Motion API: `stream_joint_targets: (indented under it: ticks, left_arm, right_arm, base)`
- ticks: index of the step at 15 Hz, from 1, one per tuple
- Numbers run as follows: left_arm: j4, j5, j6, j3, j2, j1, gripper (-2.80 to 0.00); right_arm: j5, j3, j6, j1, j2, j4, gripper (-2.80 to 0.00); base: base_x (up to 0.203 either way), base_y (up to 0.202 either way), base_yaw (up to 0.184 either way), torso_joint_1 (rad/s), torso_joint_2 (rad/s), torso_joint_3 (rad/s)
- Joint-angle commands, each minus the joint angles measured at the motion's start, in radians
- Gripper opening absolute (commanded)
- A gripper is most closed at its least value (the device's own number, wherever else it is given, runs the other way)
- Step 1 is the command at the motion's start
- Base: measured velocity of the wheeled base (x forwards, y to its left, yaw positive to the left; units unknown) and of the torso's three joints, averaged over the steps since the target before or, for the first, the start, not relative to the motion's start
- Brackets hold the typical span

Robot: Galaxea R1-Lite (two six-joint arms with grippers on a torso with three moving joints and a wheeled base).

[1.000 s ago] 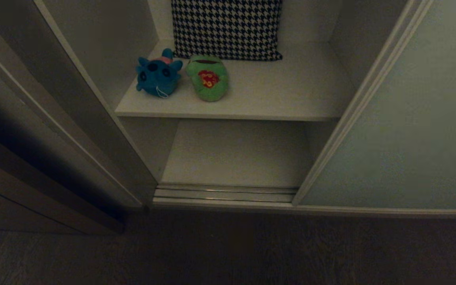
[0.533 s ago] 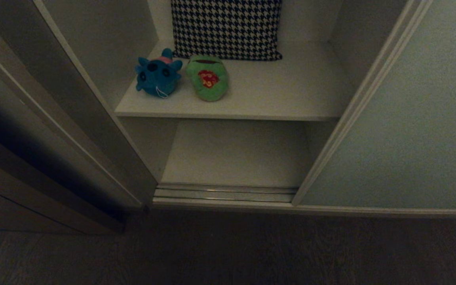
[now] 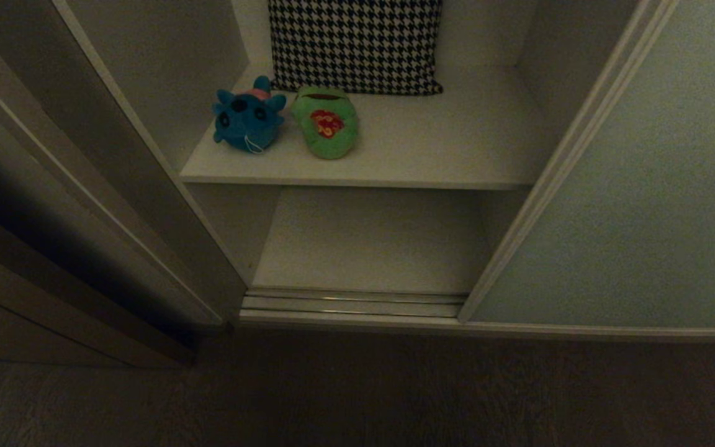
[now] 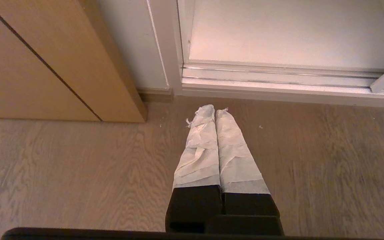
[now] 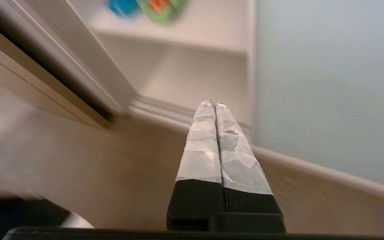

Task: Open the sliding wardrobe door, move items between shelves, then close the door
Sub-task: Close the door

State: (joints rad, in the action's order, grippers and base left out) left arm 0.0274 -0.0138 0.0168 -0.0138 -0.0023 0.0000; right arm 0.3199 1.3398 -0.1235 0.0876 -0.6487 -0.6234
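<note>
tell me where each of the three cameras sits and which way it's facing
Head view: from the robot's head, looking forward and down into the open wardrobe at the blue toy and green frog on the upper shelf; no arm shows.
Left wrist view: behind the shut left gripper, looking down at the floor before the door track.
Right wrist view: behind the shut right gripper, facing the wardrobe opening and sliding door.
Shared: the head and right wrist views both show the toys, shelf and door.

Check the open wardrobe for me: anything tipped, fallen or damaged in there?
Nothing stands out. The blue plush toy and green frog sit side by side on the upper shelf, in front of the houndstooth cushion. The lower shelf is bare, and the sliding door stands pushed aside to the right.
</note>
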Motion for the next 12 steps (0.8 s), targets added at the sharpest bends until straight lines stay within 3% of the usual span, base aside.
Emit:
stream_joint_targets:
  ticks: [1, 3, 5, 6, 9, 10, 12]
  left_arm:
    - [0.000, 0.000, 0.000, 0.000, 0.002, 0.000, -2.80]
    - [0.000, 0.000, 0.000, 0.000, 0.002, 0.000, -2.80]
    - [0.000, 0.000, 0.000, 0.000, 0.002, 0.000, -2.80]
    - [0.000, 0.000, 0.000, 0.000, 0.002, 0.000, -2.80]
    - [0.000, -0.001, 0.000, 0.000, 0.002, 0.001, -2.80]
    - [0.000, 0.000, 0.000, 0.000, 0.002, 0.001, -2.80]
    - [0.000, 0.000, 0.000, 0.000, 0.002, 0.001, -2.80]
  right_arm:
    - [0.007, 0.118, -0.055, 0.021, -0.151, 0.007, -2.80]
    - [0.007, 0.178, -0.077, 0.060, -0.215, 0.016, -2.80]
    - [0.015, 0.208, -0.082, 0.034, -0.286, 0.016, -2.80]
    - [0.057, 0.213, -0.081, -0.006, -0.323, 0.020, -2.80]
    - [0.342, 0.230, -0.069, -0.169, -0.407, 0.027, -2.80]
    - [0.403, 0.238, -0.070, -0.207, -0.433, 0.030, -2.80]
    - [0.431, 0.241, -0.068, -0.237, -0.474, 0.050, -2.80]
  base:
    - [0.000, 0.000, 0.000, 0.000, 0.00, 0.000]
    - [0.000, 0.000, 0.000, 0.000, 0.00, 0.000]
    - [0.000, 0.000, 0.000, 0.000, 0.00, 0.000]
    - [0.000, 0.000, 0.000, 0.000, 0.00, 0.000]
    - [0.000, 0.000, 0.000, 0.000, 0.00, 0.000]
    - [0.000, 0.000, 0.000, 0.000, 0.00, 0.000]
    - [0.000, 0.000, 0.000, 0.000, 0.00, 0.000]
